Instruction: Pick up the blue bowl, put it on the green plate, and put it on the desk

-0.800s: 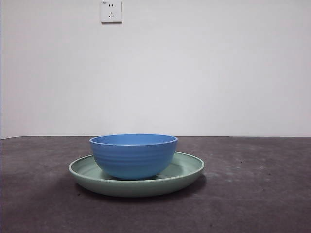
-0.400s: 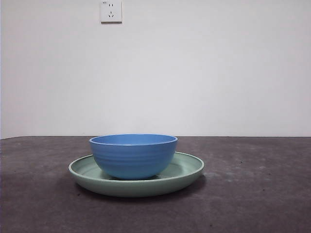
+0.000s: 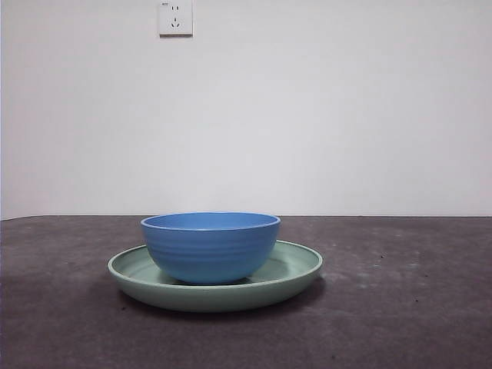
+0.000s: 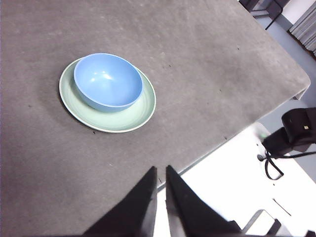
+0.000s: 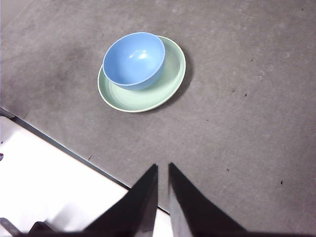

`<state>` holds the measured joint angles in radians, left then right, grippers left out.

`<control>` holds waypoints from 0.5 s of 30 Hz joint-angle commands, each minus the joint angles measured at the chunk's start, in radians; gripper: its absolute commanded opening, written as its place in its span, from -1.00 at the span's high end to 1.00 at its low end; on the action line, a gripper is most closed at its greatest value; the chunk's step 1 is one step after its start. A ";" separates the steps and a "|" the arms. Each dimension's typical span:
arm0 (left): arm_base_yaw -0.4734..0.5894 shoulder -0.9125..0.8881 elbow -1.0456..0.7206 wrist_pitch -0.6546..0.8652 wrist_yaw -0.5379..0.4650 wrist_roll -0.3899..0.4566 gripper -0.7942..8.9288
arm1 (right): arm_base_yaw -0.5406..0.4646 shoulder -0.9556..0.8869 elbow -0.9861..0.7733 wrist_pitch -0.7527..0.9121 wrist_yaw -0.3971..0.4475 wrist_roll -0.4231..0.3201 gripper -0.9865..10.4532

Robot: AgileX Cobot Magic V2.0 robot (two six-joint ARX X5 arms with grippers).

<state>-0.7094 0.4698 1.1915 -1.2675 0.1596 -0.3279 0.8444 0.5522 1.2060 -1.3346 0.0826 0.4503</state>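
Blue bowl sits upright inside the green plate, off-centre, closer to one side of the rim; in the left wrist view the bowl leaves a wider crescent of plate bare on one side. Plate lies flat on the dark grey table, well in from the edges. Left pincer hangs high above the near table edge, well apart from the dishes, jaws nearly touching with only a thin slit between them, nothing held. Right pincer likewise raised over the table edge, away from bowl and plate, jaws clenched to a narrow gap, empty. White wall socket on the wall behind. Neither arm appears in the front view.
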 commanded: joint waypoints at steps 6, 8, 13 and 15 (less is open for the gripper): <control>0.253 -0.001 -0.129 0.079 -0.003 0.038 0.78 | 0.010 0.006 0.011 -0.027 0.005 0.006 0.77; 0.341 -0.011 -0.210 0.146 -0.023 0.130 0.78 | 0.010 0.006 0.011 -0.027 0.005 0.006 0.77; 0.536 -0.093 -0.505 0.538 -0.089 0.162 0.78 | 0.010 0.006 0.011 -0.027 0.005 0.006 0.77; 0.591 -0.140 -0.629 0.735 -0.090 0.163 0.78 | 0.010 0.006 0.011 -0.027 0.005 0.006 0.77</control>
<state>-0.1291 0.3443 0.6052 -0.6682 0.0738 -0.1913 0.8444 0.5522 1.2060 -1.3346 0.0822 0.4503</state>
